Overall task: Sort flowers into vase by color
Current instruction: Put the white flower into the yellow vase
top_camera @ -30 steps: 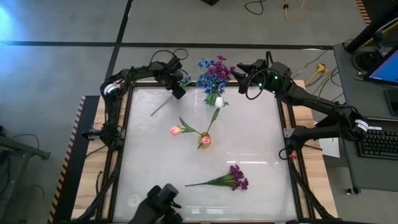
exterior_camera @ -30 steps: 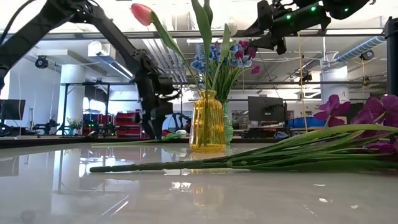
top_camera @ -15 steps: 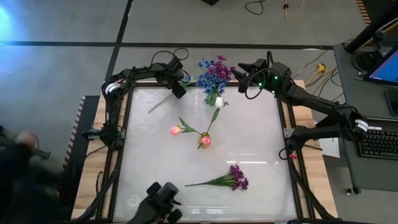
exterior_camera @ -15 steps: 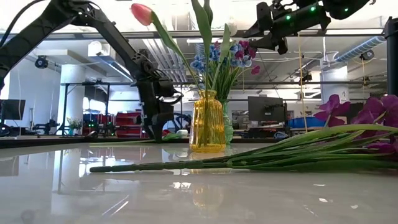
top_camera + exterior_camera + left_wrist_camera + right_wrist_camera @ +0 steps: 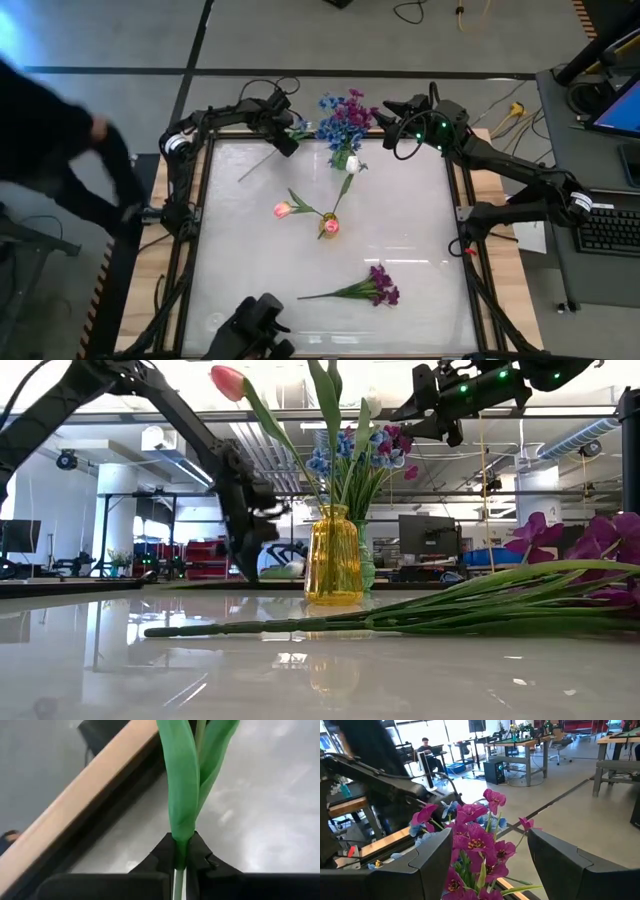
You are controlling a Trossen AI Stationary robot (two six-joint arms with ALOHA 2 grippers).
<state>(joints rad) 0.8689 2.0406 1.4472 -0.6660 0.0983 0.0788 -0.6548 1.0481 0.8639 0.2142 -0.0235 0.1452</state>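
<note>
now the left end effector (image 5: pixel 180 862) is pinching shut on a light, bendy flower stem (image 5: pixel 183 800) low down; the right end effector (image 5: pixel 487 865) is hanging open.

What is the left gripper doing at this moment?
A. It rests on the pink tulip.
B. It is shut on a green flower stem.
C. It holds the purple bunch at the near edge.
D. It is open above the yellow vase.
B: in the left wrist view the left gripper is closed on the green stem of a flower.
</note>
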